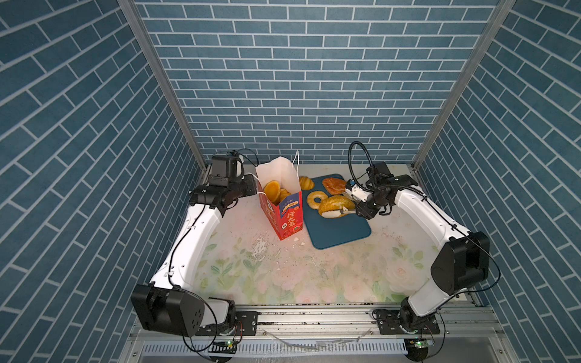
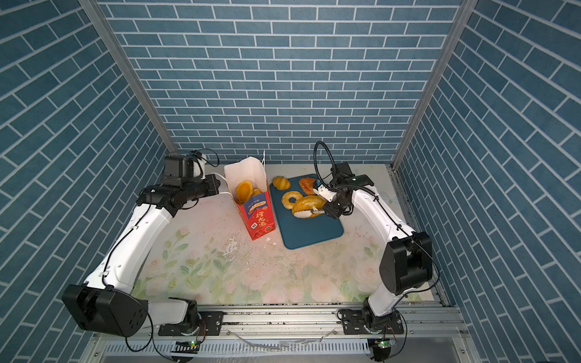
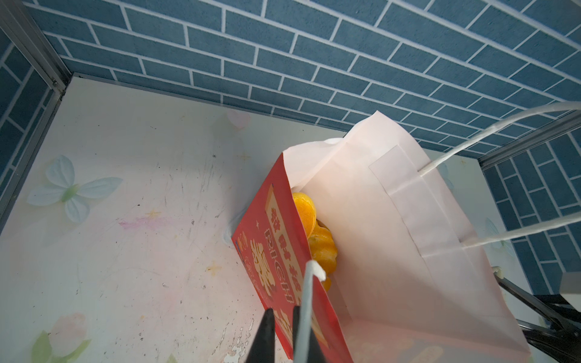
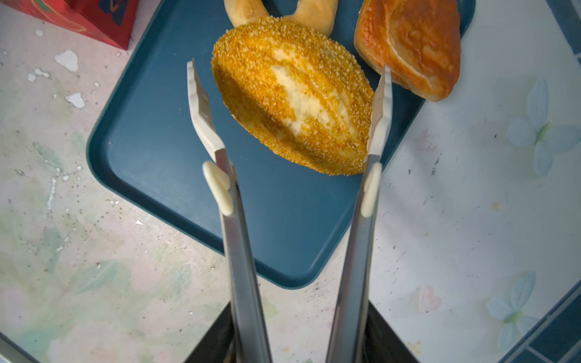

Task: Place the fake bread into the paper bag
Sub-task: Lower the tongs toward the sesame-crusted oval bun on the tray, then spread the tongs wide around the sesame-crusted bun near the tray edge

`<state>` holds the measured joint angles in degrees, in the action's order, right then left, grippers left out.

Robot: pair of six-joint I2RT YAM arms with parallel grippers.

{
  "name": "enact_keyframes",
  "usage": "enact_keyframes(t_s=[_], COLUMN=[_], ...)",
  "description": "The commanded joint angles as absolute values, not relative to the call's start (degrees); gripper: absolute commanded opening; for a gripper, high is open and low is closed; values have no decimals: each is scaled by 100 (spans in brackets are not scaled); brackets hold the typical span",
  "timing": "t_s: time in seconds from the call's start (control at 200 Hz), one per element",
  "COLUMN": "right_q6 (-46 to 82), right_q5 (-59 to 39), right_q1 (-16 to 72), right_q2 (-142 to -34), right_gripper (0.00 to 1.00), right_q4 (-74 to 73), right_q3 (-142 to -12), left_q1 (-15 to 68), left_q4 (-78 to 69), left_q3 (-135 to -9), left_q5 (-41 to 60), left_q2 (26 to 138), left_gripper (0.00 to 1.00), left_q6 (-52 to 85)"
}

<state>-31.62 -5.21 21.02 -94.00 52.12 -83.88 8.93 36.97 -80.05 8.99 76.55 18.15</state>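
My right pincer (image 1: 358,211) is clamped on a pair of steel tongs with white tips (image 4: 242,251). The tongs stand spread around the crumb-coated golden oval loaf (image 4: 295,97). The loaf lies on the dark teal rectangular tray (image 4: 157,141), right of centre in both top views. One tip touches the loaf's side; the other stands clear.

My worry is the loaf's broad, rounded crust: a squeeze off its middle could make it swivel or squirt out. It also overlaps the pale braided ring (image 1: 315,198), which might be dragged along. The flat reddish-brown pastry (image 4: 412,47) sits just beside the touching tip and could get nudged.

The upright red paper bag (image 1: 284,217) stands just left of the tray, with orange pastries (image 1: 272,190) already inside. My left pincer (image 3: 281,333) is closed to a slit on the bag's white cord handle (image 3: 306,298), as far as I can judge. If that slips, the mouth may sag. The bag's wall stands between loaf and opening, so the loaf must clear it. A ridged golden bun (image 1: 305,182) lies at the tray's upper corner, beside the bag.
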Motion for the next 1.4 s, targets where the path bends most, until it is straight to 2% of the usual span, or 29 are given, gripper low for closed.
enact_keyframes(t_s=[0.0,0.23,0.54,0.805,0.895,1.135,1.395], right_q6=[-3901,-3642,-2129,-1367,-1546,-2574,-3655], right_q5=[-536,-664,-344,89,215,293,164], right_q1=[2046,2046,2406,2558,2584,2672,2461], right_q2=[-9532,-9724,-9175,-9469,-9568,-9258,-8908], right_gripper=[56,56,51,52,53,62,60], right_q4=[4897,4991,5361,6549,6685,5842,5074], right_q3=[-8386,-8427,-8137,-9165,-9333,-8532,-7996], left_q1=[904,896,896,893,905,905,902], left_q4=[3650,3675,3701,3648,3609,3757,3735], left_q3=[-7874,-7883,-7888,-7858,-7826,-7955,-7921], left_q5=[795,854,861,896,873,827,798], left_q2=[7424,7470,7437,7521,7524,7598,7516], left_gripper=[14,14,14,14,14,14,14], left_q6=[1702,1663,1789,1872,1887,1870,1812])
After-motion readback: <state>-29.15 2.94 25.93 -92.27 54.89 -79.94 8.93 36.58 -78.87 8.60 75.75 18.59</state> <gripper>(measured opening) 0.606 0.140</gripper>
